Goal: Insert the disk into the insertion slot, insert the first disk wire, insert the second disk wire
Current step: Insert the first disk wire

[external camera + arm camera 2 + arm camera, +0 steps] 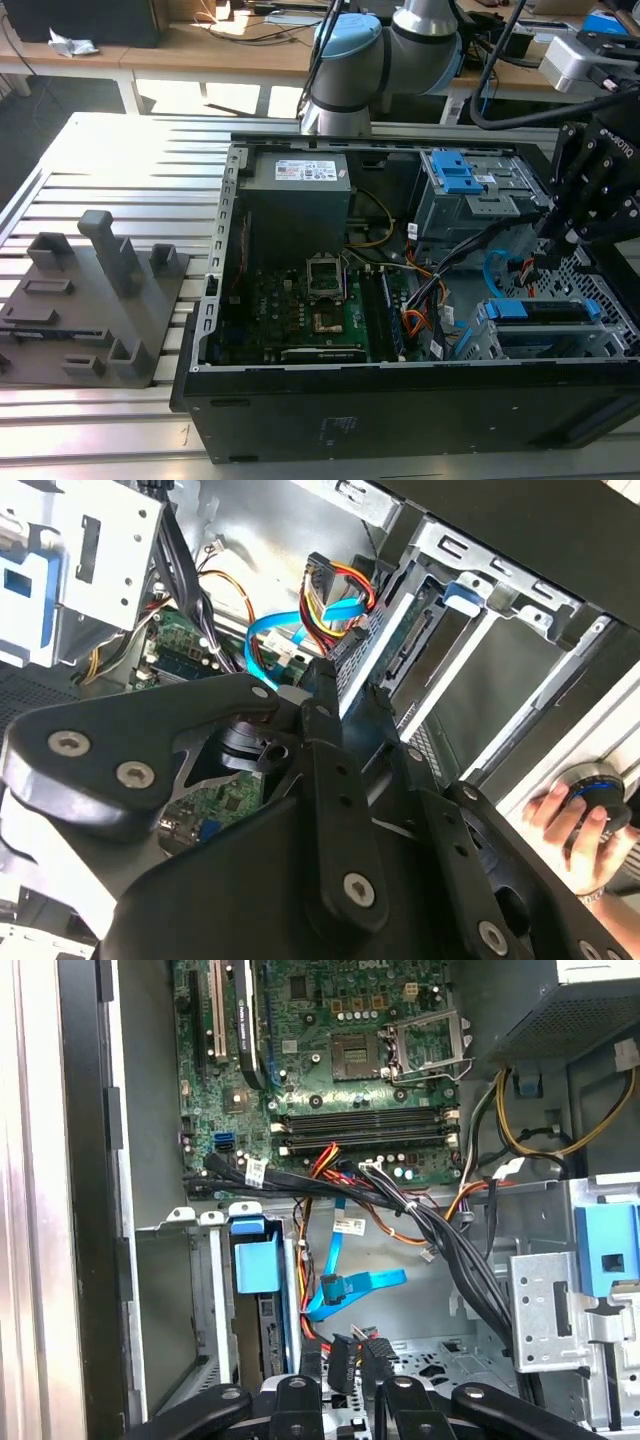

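The disk (545,312), framed by its blue carrier, sits inside the insertion slot (540,345), a low grey cage at the case's corner on the exterior view's right. In the wrist views its carrier tab (255,1260) and edge (415,645) show in the bay. My gripper (556,232) hovers above the open space beside the cage. A narrow gap with nothing in it separates its fingers (340,1360). The first disk wire's dark plug (322,580) hangs loose just beyond the fingertips (325,680). The second disk wire (350,1290) loops free beside it (285,630).
A taller cage with a blue latch (455,175) stands behind the slot. Black cable bundles (440,1240) cross between the motherboard (320,300) and the cages. A grey fixture plate (100,290) lies outside the case. A person's hand (570,815) rests beyond the case wall.
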You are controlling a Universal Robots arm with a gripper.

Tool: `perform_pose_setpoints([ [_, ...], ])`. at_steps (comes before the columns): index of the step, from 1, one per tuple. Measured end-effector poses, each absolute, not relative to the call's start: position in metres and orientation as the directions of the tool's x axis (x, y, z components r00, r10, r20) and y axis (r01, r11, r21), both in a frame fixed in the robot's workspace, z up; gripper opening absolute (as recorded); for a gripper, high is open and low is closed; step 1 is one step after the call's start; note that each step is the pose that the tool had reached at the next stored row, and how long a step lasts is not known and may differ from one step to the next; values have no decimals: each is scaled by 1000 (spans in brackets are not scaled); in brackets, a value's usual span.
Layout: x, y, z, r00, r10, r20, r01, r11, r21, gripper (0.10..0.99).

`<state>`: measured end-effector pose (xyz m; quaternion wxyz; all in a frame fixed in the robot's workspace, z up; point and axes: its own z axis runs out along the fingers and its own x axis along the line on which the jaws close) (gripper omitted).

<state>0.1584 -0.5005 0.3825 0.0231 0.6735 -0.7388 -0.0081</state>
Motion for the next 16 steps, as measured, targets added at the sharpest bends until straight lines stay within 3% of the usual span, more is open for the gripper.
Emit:
perform_pose_setpoints([
  [16,162,-496,357,-108,-993,54,-993,110,40,302],
])
